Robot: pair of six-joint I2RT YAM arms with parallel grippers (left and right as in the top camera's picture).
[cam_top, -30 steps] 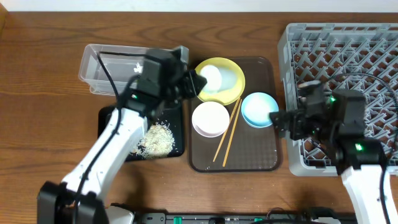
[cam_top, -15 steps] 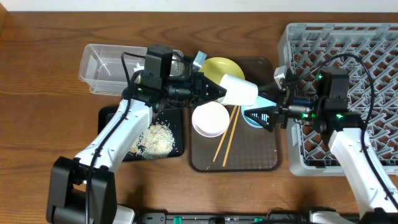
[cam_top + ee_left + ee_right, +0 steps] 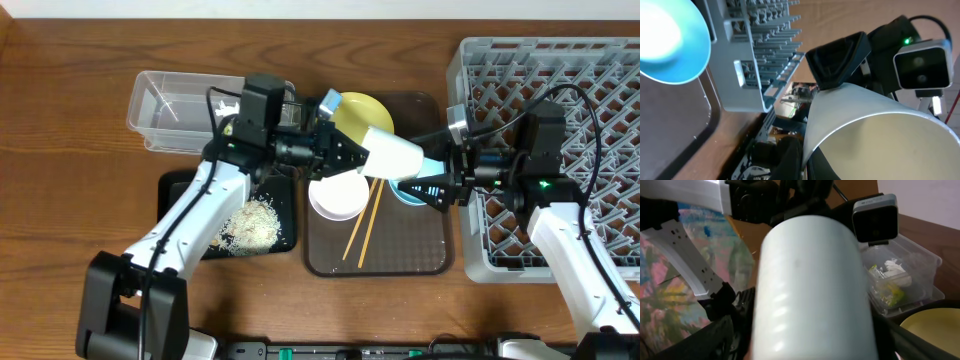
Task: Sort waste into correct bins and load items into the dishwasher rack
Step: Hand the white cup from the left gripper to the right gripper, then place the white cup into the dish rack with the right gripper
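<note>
Mid-air, over the brown serving tray (image 3: pixel 400 255): the left fingers (image 3: pixel 343 155) are clamped on the small white cup (image 3: pixel 392 153), which lies on its side with its mouth toward the left wrist and its base toward the right arm. In the left wrist view the cup fills the lower right and its inside is visible. The right fingers (image 3: pixel 428 188) are spread wide at the cup's base end, one on either side (cannot tell whether they touch it).

On the serving tray:
- The yellow plate (image 3: pixel 352 112) sits at the back, partly under the cup.
- The white bowl (image 3: pixel 338 192) sits in front of the plate.
- The light blue bowl (image 3: pixel 665 45) sits to the right, mostly hidden from overhead by the right fingers.
- The chopsticks (image 3: pixel 365 222) lie slanted between the two bowls.

The grey dishwasher rack (image 3: pixel 560 70) stands on the counter (image 3: pixel 70 200) at the right edge. The clear tub (image 3: pixel 170 105) is back left, with white and green-yellow wrapper scraps (image 3: pixel 887 287) inside it. The black tray (image 3: pixel 178 192) is just in front of the tub and holds the rice (image 3: pixel 252 225).
</note>
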